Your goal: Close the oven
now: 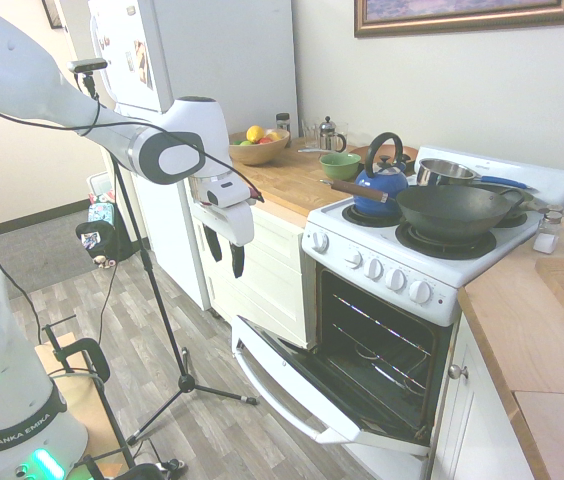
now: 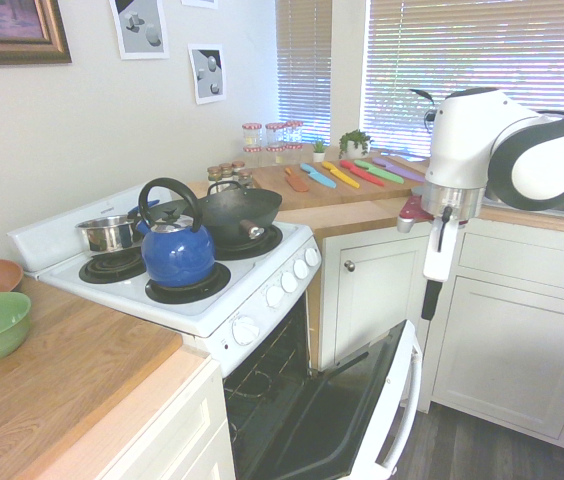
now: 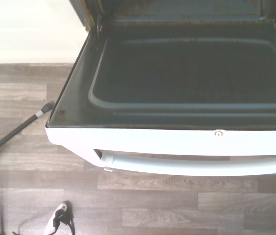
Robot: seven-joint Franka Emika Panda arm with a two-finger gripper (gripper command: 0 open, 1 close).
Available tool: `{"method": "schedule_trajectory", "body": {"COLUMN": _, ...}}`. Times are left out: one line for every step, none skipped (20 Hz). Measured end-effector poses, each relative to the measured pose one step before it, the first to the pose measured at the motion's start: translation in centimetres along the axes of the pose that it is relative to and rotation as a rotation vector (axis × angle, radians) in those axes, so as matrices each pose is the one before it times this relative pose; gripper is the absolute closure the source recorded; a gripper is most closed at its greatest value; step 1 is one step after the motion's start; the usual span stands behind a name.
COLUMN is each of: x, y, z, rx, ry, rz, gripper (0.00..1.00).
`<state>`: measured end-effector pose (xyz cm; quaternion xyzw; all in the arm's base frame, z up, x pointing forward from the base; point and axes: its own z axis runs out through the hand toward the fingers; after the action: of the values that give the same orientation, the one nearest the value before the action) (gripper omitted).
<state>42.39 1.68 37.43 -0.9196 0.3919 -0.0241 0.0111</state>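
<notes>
And here's the oven, standing between the two runs of counter, its door dropped partway and sloping out over the floor. That slope leaves the racks on show and puts the handle out at the door's far edge, a handy place to push from. The gripper hangs above the door's outer side, touching nothing, its two dark fingers parted with nothing between them. Pointing down like that, it looks placed to drop beyond the handle and get behind the door's outer face, and no grip seems needed: a push should do. So this looks like the approach, with the closing itself still to do. Next, I'd say, down on the outside, then in and up. Up top, the blue kettle, wok and saucepan sit on the stovetop, so a gentle swing makes sense; a hard slam could rattle them.
</notes>
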Motion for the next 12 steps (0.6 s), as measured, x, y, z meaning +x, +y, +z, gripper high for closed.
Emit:
{"method": "schedule_trajectory", "body": {"x": -0.001, "y": -0.004, "z": 0.045, "rx": 0.00010, "ry": -0.00162, "rz": 0.00112, "gripper": 0.00}}
{"method": "schedule_trajectory", "body": {"x": 0.001, "y": -0.010, "z": 0.038, "rx": -0.00007, "ry": -0.00296, "rz": 0.00185, "gripper": 0.00}}
{"method": "schedule_trajectory", "body": {"x": 0.079, "y": -0.045, "z": 0.153, "rx": -0.01070, "ry": -0.00041, "rz": -0.00649, "gripper": 0.00}}
{"method": "schedule_trajectory", "body": {"x": 0.143, "y": -0.118, "z": 0.341, "rx": -0.01356, "ry": -0.00406, "rz": -0.00613, "gripper": 0.00}}
{"method": "schedule_trajectory", "body": {"x": 0.152, "y": -0.169, "z": 0.636, "rx": -0.01652, "ry": -0.01362, "rz": -0.00199, "gripper": 0.00}}
{"method": "schedule_trajectory", "body": {"x": 0.192, "y": -0.212, "z": 1.052, "rx": -0.02269, "ry": -0.01951, "rz": 0.00011, "gripper": 0.00}}
{"method": "schedule_trajectory", "body": {"x": 0.228, "y": -0.248, "z": 1.465, "rx": -0.02620, "ry": -0.02349, "rz": 0.00497, "gripper": 0.00}}
{"method": "schedule_trajectory", "body": {"x": 0.260, "y": -0.253, "z": 1.794, "rx": -0.02928, "ry": -0.02854, "rz": 0.00999, "gripper": 0.00}}
{"method": "schedule_trajectory", "body": {"x": 0.376, "y": -0.260, "z": 2.000, "rx": -0.02899, "ry": -0.03279, "rz": 0.01673, "gripper": 0.00}}
{"method": "schedule_trajectory", "body": {"x": 0.554, "y": -0.302, "z": 1.984, "rx": -0.02584, "ry": -0.03200, "rz": 0.02045, "gripper": 0.00}}
{"method": "schedule_trajectory", "body": {"x": 0.696, "y": -0.235, "z": 2.186, "rx": -0.02319, "ry": -0.03173, "rz": 0.01486, "gripper": 0.00}}
{"method": "schedule_trajectory", "body": {"x": 0.813, "y": -0.259, "z": 2.157, "rx": -0.01438, "ry": -0.02570, "rz": 0.01645, "gripper": 0.00}}
